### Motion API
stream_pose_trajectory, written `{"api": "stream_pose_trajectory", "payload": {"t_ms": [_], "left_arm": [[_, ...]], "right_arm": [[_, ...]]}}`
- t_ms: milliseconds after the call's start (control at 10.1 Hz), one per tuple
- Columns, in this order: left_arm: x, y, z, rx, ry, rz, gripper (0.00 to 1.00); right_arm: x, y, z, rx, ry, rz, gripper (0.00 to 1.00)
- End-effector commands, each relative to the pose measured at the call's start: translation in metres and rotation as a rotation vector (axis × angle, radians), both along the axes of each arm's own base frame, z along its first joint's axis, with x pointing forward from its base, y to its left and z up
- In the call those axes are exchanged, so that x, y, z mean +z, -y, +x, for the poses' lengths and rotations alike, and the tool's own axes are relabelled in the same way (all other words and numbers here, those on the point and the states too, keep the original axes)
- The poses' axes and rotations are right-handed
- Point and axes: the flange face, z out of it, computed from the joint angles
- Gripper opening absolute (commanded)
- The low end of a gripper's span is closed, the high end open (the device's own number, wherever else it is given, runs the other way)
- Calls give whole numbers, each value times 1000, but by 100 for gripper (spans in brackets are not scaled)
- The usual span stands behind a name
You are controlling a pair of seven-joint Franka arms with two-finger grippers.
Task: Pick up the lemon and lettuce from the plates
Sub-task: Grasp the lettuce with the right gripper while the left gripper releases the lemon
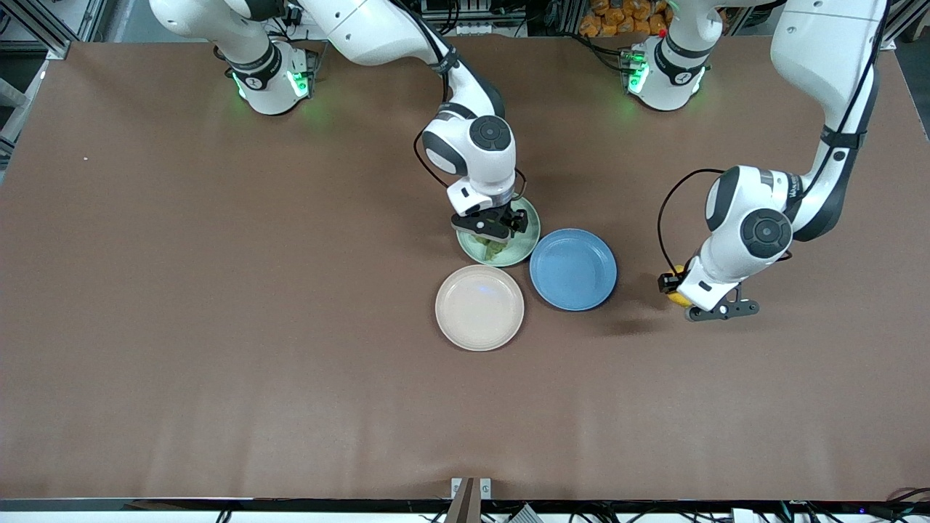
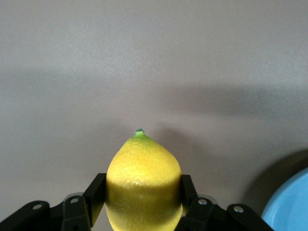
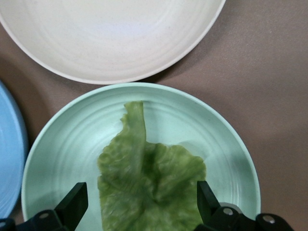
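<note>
My left gripper (image 1: pixel 677 290) is shut on the yellow lemon (image 2: pixel 143 185), just above bare table beside the blue plate toward the left arm's end; a sliver of the lemon (image 1: pixel 678 297) shows in the front view. My right gripper (image 1: pixel 492 243) is open over the mint green plate (image 1: pixel 524 247), its fingers (image 3: pixel 73 204) on either side of the crinkled green lettuce leaf (image 3: pixel 149 180) lying on that plate (image 3: pixel 67 139). The lettuce (image 1: pixel 493 249) is mostly hidden under the hand in the front view. The cream plate (image 1: pixel 479 306) is empty, nearer the front camera.
An empty blue plate (image 1: pixel 573 269) sits beside the mint and cream plates, toward the left arm's end; its rim shows in the left wrist view (image 2: pixel 288 207) and the right wrist view (image 3: pixel 9 159). The cream plate (image 3: pixel 110 38) borders the mint one.
</note>
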Motion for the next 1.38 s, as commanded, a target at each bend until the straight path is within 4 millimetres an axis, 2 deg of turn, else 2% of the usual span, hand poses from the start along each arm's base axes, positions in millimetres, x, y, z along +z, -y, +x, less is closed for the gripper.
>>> {"api": "stream_pose_trajectory", "payload": {"t_ms": [0,99,197,395,493,592,789,987,1184,1283], "left_arm": [[-15,-1,1,10,15,10,7],[-18,-1,2,8,14,9,69],[-19,-2,2,4,14,10,100],[-16,-3,4,8,20,10,100],[-8,-6,7,11,36,10,100],[4,-8,9,20,56,10,100],[39,-14,15,53,115,1,100],[88,-15,16,109,194,-4,100],[124,-17,7,120,230,2,100],[137,-19,-10,117,208,21,100]], "right_arm": [[-13,-5,1,-5,28,-2,95],[-13,-5,1,-4,29,-2,87],[-13,-5,1,-6,29,-2,72],[-13,-5,2,21,53,-20,32],[-13,-5,2,39,68,-33,16],[-11,-6,2,42,70,-31,7],[2,-9,6,43,76,-23,0],[33,-4,17,32,73,-29,0],[91,21,43,31,38,-46,0],[128,42,59,27,0,-25,0]]}}
